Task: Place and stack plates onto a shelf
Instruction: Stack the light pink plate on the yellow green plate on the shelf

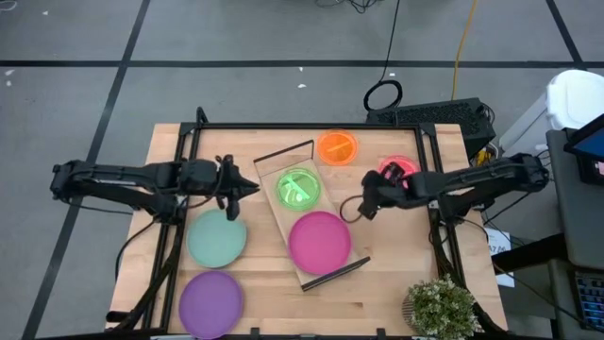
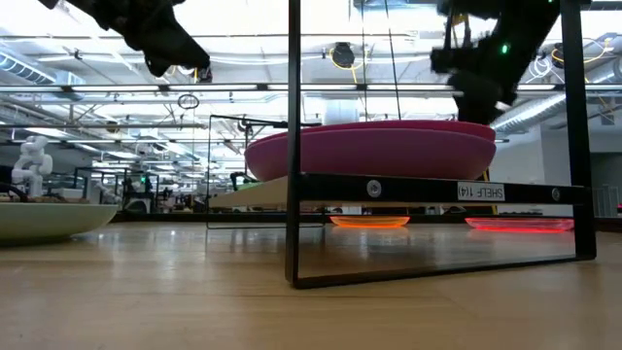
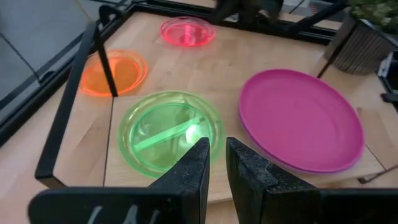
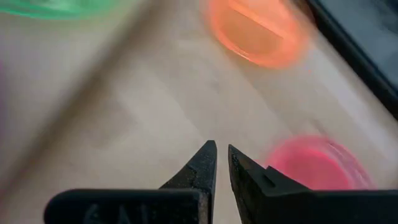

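Pink plate (image 4: 317, 163) beside right gripper (image 4: 222, 152)

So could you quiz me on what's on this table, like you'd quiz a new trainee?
1. Which two plates lie on the light wooden shelf?
2. True or false: the small translucent orange plate is on the shelf.
3. Which is nearest the right end effector: A the small translucent pink plate, B the large opaque teal plate, C the large opaque purple plate?

Key: 1. The small translucent green divided plate and the large opaque magenta plate. 2. False. 3. A.
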`<state>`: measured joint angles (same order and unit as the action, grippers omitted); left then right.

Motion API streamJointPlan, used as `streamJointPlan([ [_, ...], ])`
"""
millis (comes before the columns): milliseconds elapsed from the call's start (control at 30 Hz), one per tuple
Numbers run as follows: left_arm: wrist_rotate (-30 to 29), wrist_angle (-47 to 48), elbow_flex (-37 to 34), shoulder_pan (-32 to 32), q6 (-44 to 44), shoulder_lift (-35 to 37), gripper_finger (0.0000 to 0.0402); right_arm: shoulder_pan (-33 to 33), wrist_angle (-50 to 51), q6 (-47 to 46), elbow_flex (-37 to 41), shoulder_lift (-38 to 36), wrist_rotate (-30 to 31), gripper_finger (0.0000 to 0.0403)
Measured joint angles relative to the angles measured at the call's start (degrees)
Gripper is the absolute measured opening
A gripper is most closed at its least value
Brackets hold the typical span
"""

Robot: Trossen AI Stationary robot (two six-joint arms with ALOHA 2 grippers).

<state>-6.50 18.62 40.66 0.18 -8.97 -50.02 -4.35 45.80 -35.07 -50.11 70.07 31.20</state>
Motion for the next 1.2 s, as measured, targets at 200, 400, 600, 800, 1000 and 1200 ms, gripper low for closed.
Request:
streamJointPlan([
  [200, 0.0, 0.2, 0.0, -1.8, 1.0, 0.2, 0.0058, 5.9, 7.7, -8.8, 1.0, 3.3, -0.7, 0.0028],
  [400, 0.0, 1.0, 0.0, -2.2, 0.2, 0.2, 0.0058, 11.0, 4.1, -8.2, 6.0, 6.0, -4.8, 0.0028],
  [600, -0.7, 1.0, 0.0, -2.2, -0.8, 0.2, 0.0058, 13.9, 0.6, -7.1, 9.7, 6.2, -8.5, 0.0032],
  [800, -1.7, 0.9, 0.0, -2.2, -0.8, 0.2, 0.0058, 14.5, -1.7, -3.4, 10.7, 6.2, -5.9, 0.0079],
  [1000, -1.7, 0.9, 0.0, -2.2, -1.1, 0.2, 0.0058, 15.7, -4.0, -2.1, 13.5, 6.2, -5.9, 0.0133],
  [1200, -1.7, 0.8, 0.0, -2.2, -1.7, 0.2, 0.0058, 16.5, -4.2, -1.1, 14.6, 6.2, -7.3, 0.0159],
])
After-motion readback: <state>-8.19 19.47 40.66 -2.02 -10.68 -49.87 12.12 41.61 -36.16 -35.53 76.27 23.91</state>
